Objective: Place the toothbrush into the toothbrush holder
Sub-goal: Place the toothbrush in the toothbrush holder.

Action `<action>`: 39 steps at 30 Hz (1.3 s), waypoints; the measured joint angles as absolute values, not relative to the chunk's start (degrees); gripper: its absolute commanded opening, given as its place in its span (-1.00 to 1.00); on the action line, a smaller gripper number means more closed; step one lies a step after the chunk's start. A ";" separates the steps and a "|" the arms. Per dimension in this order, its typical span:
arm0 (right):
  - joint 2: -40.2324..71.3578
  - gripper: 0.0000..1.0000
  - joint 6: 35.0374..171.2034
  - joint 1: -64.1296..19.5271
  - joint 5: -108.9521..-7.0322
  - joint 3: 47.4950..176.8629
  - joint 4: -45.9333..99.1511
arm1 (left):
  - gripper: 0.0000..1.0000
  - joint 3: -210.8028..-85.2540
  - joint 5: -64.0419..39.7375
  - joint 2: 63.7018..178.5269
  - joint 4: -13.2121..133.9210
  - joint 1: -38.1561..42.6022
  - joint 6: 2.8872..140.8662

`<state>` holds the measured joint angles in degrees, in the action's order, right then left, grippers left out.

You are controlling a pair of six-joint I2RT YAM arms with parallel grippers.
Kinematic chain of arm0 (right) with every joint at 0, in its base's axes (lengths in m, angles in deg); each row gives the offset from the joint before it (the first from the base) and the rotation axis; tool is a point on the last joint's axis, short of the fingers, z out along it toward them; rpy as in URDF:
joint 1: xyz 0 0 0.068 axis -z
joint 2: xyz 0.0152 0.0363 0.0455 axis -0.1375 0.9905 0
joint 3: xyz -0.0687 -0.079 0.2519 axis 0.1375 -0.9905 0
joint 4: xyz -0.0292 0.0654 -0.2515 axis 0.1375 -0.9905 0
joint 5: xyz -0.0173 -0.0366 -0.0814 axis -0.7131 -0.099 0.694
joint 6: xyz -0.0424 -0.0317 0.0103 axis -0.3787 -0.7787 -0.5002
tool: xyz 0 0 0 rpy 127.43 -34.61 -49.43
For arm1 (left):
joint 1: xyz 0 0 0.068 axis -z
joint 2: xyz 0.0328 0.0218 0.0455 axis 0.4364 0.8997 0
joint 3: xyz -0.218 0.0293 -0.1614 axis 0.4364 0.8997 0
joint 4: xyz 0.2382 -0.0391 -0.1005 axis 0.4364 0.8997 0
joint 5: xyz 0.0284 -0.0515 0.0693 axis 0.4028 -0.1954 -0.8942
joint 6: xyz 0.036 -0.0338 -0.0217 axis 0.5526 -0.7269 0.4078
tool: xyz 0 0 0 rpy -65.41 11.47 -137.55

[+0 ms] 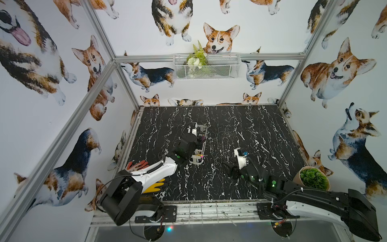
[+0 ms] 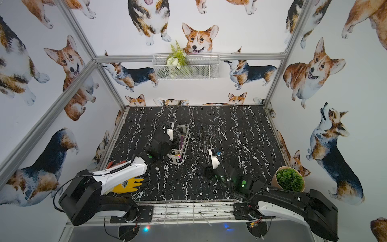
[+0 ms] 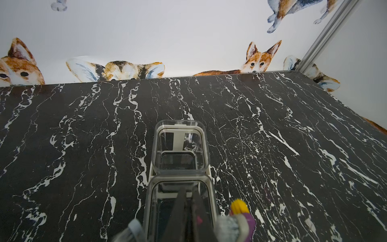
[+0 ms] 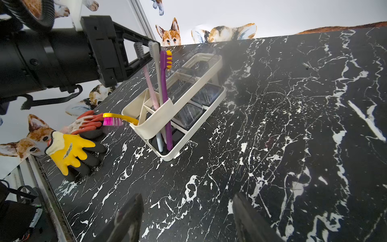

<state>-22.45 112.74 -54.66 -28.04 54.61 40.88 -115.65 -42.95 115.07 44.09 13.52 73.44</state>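
The toothbrush holder (image 4: pixel 196 69), a long white caddy with clear compartments, stands left of centre on the black marble table (image 1: pixel 261 134). Several toothbrushes stand in its near end. They include a pink one (image 4: pixel 149 83), a white one (image 4: pixel 156 60) and a purple one (image 4: pixel 164 83). A yellow toothbrush (image 4: pixel 120 117) with pink bristles leans out over the rim. My left gripper (image 3: pixel 189 188) hovers over the holder (image 3: pixel 180 144) at brush-head height, shut with nothing seen between its fingers. My right gripper (image 4: pixel 187 196) stands open above bare table, right of the holder (image 1: pixel 202 144).
A yellow-and-black glove (image 4: pixel 69 150) and an orange glove (image 4: pixel 88 121) lie at the table's near left corner, under the left arm. A potted green plant (image 1: pixel 313 178) stands at the near right edge. A white wire-mesh basket (image 1: pixel 219 69) with flowers hangs on the back wall.
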 measured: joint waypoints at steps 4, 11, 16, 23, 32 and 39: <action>-22.45 0.40 112.74 -54.66 -28.02 54.61 40.88 | -0.48 -115.48 -42.97 113.52 44.64 13.59 73.26; -22.34 0.40 112.78 -54.66 -28.02 54.61 40.92 | -0.14 -117.58 -43.36 111.88 48.02 13.70 73.31; -22.10 0.41 112.76 -54.66 -27.91 54.85 40.95 | 0.24 -120.64 -43.47 110.35 52.07 13.85 73.90; -22.28 0.46 112.26 -54.34 -26.53 56.68 40.51 | 0.52 -122.56 -44.24 106.94 57.29 13.89 73.87; -24.94 0.49 112.11 -34.29 -33.13 57.91 35.61 | 0.58 -116.20 -48.22 100.14 59.87 7.62 72.78; -25.51 0.67 109.66 -16.35 -35.38 58.56 30.70 | 1.00 -107.39 -48.78 95.97 58.73 -4.05 71.10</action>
<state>-25.51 109.66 -16.35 -35.38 58.56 30.70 -107.39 -48.78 95.97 58.73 -4.05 71.10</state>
